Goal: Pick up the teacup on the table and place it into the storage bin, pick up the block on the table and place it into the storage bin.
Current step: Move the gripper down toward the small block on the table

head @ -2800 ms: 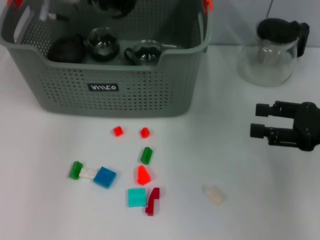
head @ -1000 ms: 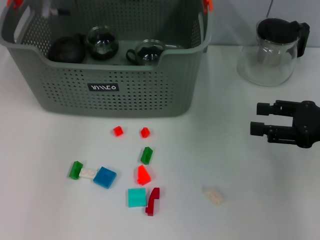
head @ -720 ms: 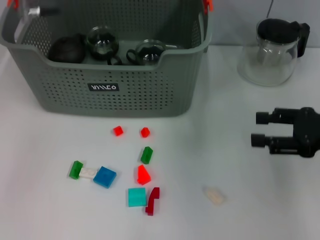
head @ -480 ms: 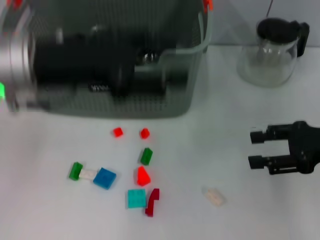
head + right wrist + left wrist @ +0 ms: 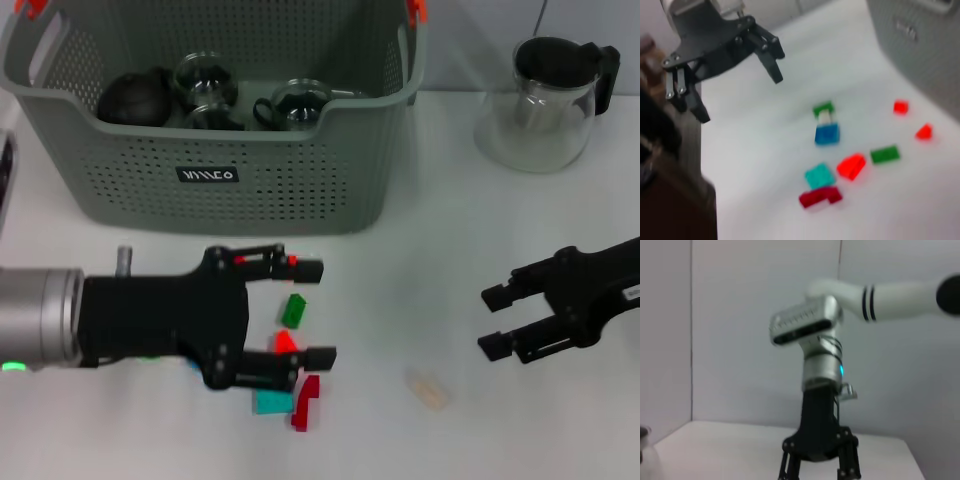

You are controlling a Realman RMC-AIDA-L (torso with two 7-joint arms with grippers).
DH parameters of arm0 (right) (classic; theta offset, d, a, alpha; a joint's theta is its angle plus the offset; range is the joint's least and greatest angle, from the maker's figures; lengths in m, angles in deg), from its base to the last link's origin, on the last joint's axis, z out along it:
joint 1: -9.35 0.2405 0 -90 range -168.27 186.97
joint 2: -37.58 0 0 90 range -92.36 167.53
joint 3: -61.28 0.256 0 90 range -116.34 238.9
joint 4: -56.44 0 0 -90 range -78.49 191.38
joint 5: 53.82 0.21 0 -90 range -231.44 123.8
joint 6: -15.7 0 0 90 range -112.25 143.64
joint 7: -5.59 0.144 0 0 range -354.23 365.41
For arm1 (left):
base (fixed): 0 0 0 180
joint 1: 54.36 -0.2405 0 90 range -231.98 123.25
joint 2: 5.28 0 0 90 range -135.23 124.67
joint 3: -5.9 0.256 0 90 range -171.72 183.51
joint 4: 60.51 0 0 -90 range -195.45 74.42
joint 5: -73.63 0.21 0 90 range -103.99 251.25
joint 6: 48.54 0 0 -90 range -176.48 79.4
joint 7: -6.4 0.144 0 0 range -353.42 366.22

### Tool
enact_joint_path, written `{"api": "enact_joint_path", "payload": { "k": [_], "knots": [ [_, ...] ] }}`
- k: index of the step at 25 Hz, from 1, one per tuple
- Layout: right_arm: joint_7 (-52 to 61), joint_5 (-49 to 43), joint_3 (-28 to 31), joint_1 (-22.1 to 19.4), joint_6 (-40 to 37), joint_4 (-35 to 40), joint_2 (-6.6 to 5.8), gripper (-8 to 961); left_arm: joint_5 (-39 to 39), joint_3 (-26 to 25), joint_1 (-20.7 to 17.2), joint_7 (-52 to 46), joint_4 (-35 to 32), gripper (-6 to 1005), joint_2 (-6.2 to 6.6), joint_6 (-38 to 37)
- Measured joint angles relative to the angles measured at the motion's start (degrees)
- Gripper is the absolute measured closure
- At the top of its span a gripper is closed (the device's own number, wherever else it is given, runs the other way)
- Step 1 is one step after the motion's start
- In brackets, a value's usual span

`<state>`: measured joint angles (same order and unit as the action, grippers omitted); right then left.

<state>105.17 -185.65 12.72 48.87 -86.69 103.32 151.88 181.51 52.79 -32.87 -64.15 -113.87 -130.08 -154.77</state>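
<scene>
The left end effector (image 5: 290, 315) is hovering, fingers spread, above the blocks (image 5: 292, 310) lying in front of the storage bin (image 5: 215, 175); teacups (image 5: 290, 105) are sitting inside it. The right end effector (image 5: 500, 320), also spread, is waiting beside the bin. Closing at this height, the left fingers would touch none of the blocks.

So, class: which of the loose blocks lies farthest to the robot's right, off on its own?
The pale whitish block, alone on the table below the right gripper; every coloured block clusters around the left gripper.

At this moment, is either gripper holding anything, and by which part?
Nothing is held. The left gripper hangs open over the scattered coloured plastic blocks, jaws empty. The right gripper is open too, over bare white table.
</scene>
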Motion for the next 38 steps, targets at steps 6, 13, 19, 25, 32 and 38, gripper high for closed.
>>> {"api": "enact_joint_path", "payload": {
  "k": [6, 13, 19, 25, 32, 38],
  "knots": [
    [0.3, -7.1, -6.5, 2.9, 0.9, 5.5, 3.42, 283, 3.2, -2.1, -0.4, 3.4, 3.3, 188, 0.00, 0.5],
    [-4.0, -9.9, -15.8, 4.2, 5.9, 7.8, 5.71, 287, 3.3, -5.2, -0.5, 4.1, 6.0, 199, 0.00, 1.0],
    [-7.2, -7.8, -26.1, 4.7, 11.8, 7.8, 6.16, 291, 3.5, -7.6, -0.6, 5.0, 7.6, 199, 0.12, 2.4],
    [-8.5, -7.1, -35.5, 4.8, 15.0, 8.1, 6.20, 294, 3.4, -9.5, -0.4, 4.8, 10.0, 198, 0.23, 3.4],
    [-8.6, -7.3, -39.4, 4.9, 16.3, 9.2, 6.21, 298, 3.4, -11.1, -0.5, 4.8, 11.7, 198, 0.35, 5.2],
    [-8.7, -8.0, -41.8, 4.9, 16.7, 9.7, 6.20, 301, 3.4, -12.3, -0.3, 4.8, 13.0, 198, 0.47, 5.5]
  ]
}}
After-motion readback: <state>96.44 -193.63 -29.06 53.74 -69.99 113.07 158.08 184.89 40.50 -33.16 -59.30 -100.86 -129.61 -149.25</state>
